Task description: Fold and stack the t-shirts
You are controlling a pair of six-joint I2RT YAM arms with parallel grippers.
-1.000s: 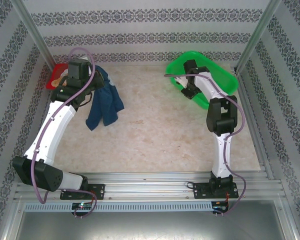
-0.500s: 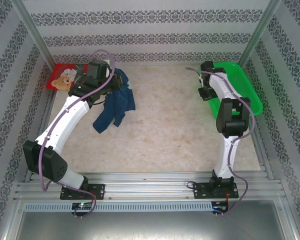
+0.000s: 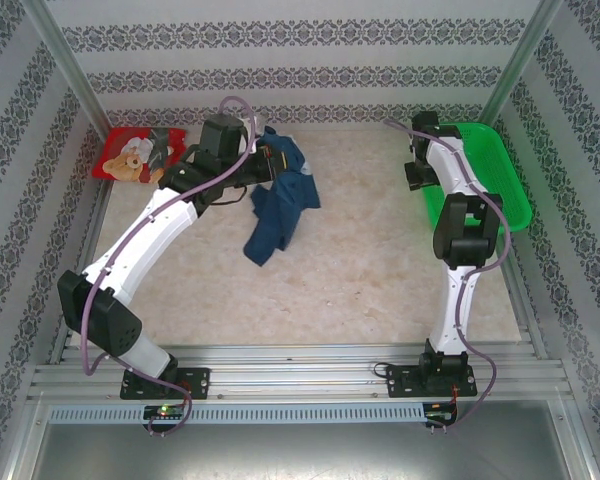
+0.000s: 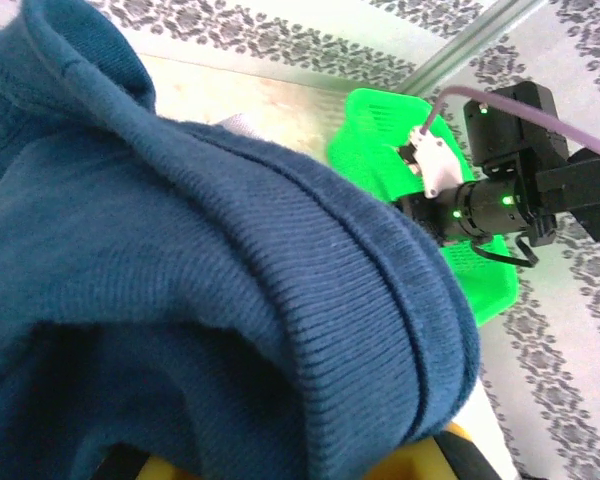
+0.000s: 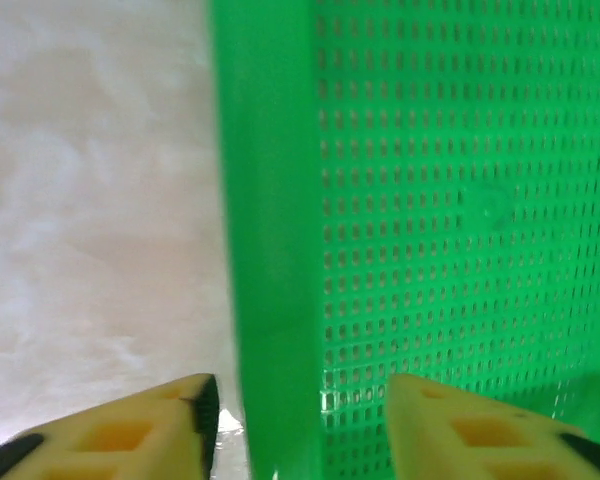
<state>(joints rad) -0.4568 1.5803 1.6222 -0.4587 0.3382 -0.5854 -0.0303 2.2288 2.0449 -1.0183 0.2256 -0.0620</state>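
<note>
The navy t-shirt (image 3: 280,200) hangs bunched from my left gripper (image 3: 264,166), which is shut on its upper edge above the back middle of the table. Its lower end trails toward the table. In the left wrist view its ribbed blue cloth (image 4: 230,300) covers the fingers. The red t-shirt (image 3: 130,160) with a teddy-bear print lies flat at the back left corner. My right gripper (image 3: 417,178) is at the left rim of the green basket (image 3: 495,175). In the right wrist view its jaws (image 5: 300,400) stand open astride that rim (image 5: 270,250), with a gap on each side.
The basket sits against the right wall in the back right corner. Metal posts rise at both back corners, and patterned walls enclose the table on three sides. A rail runs along the near edge at the arm bases.
My left arm has carried the navy t-shirt rightward from beside the red t-shirt. The right gripper moved the basket right to the wall, then opened off its rim.
</note>
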